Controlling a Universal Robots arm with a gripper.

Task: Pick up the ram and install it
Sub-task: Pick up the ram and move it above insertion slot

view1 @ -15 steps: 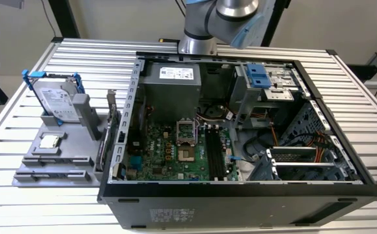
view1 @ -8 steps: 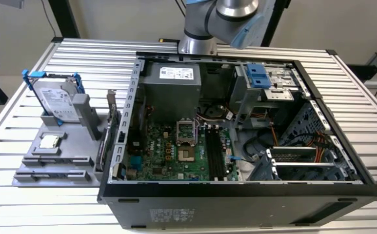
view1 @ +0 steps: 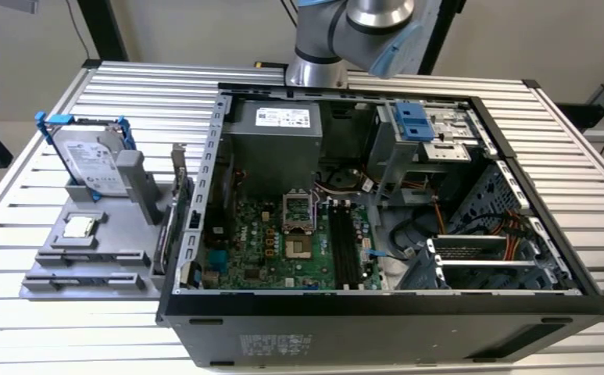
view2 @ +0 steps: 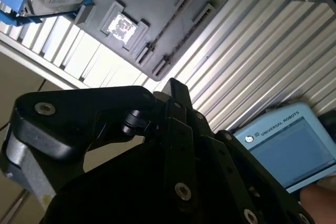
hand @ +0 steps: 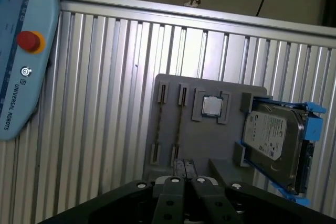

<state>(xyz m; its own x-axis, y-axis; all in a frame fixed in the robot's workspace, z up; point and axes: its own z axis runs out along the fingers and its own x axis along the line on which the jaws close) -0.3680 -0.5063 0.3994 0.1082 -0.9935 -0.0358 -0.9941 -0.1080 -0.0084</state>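
Observation:
The ram shows as two thin dark sticks standing on edge (hand: 180, 124) in the slotted holders of a grey fixture (hand: 210, 140), and it also appears in the second wrist view (view2: 173, 18). My gripper (hand: 184, 165) hovers well above the fixture's near edge, shut with nothing in it; its tip (view2: 175, 83) also shows. In the exterior view the fixture (view1: 83, 269) lies at the left of the open computer case (view1: 385, 305). The black memory slots (view1: 341, 242) sit on the green motherboard. The arm (view1: 354, 31) rises behind the case.
On the fixture sit a square silver CPU (hand: 211, 106) and a silver hard drive with blue brackets (hand: 273, 140). A blue teach pendant (hand: 21, 51) lies on the ribbed aluminium table (hand: 105, 103), with a hand (view2: 317, 203) beside it. Cables and drive cages fill the case's right side.

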